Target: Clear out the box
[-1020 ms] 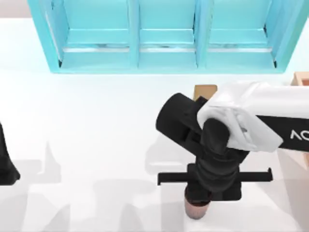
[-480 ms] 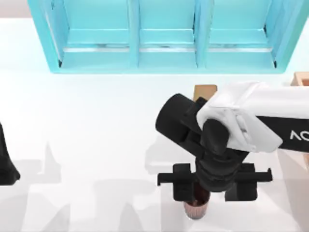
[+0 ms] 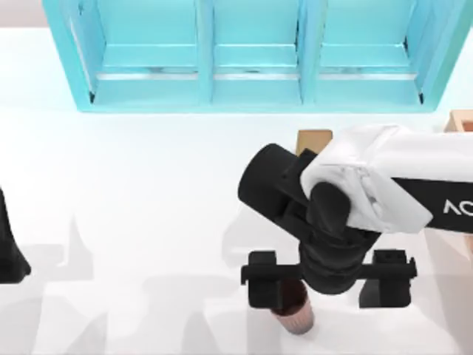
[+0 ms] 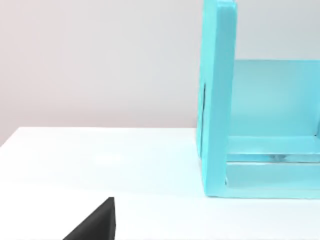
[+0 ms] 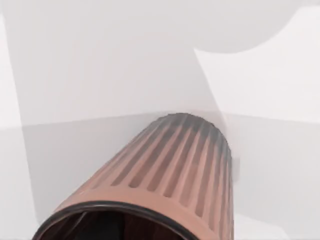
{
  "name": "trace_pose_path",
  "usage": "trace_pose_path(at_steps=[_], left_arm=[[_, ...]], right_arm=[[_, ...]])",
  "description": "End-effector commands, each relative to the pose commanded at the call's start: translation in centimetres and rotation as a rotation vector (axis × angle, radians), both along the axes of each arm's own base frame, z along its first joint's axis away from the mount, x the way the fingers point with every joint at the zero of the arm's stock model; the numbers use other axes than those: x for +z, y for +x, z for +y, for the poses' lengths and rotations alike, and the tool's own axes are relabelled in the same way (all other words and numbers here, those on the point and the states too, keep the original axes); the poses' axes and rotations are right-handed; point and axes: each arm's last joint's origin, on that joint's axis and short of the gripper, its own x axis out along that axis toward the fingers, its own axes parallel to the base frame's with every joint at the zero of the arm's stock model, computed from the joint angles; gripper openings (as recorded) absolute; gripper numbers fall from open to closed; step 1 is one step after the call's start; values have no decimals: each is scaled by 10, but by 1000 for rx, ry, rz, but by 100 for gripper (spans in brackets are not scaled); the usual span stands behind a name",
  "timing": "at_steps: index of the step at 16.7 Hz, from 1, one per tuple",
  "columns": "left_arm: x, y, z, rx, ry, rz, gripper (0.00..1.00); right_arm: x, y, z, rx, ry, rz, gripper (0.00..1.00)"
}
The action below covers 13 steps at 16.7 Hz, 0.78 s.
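From above, near the table's [image 3: 148, 185] near edge and right of centre, finds the right gripper [image 3: 325, 285] with its fingers [image 3: 262, 279] spread wide apart, clamped on nothing, poised over a ribbed brown cup [image 3: 295, 316] tilted on the bare surface. Cannot tell whether the left-hand finger touches the cup's rim. Catches the box [image 3: 314, 139] just beyond the arm, toward the far side, largely hidden under it, with a second tan piece [image 3: 462, 122] at the right edge. Notes the turquoise shelf [image 3: 251, 89] along the far side and the left arm [image 3: 7, 251] parked at the left edge.

From the left wrist, takes in the shelf's end wall [image 4: 217, 100] and white tabletop [image 4: 100, 160].

From the right wrist, looks down along the cup [image 5: 175, 170], tilted on the table [image 5: 260, 75], nothing pinching it.

Judges the cup to be set down outside the box. To finish well: lift straight up with the fingers kept wide, avoid brushing the rim and tipping the cup, then swing back toward the box.
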Motion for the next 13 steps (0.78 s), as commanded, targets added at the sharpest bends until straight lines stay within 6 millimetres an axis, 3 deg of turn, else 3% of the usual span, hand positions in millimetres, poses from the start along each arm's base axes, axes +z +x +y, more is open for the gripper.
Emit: trace_pose_path(at_steps=[5,13], left_arm=[[0,0,0,0,0,0,100],[0,0,0,0,0,0,100]], right_arm=[[12,2,2,-5,5,-5,100],[95,1,0,-1,-4,1,100]])
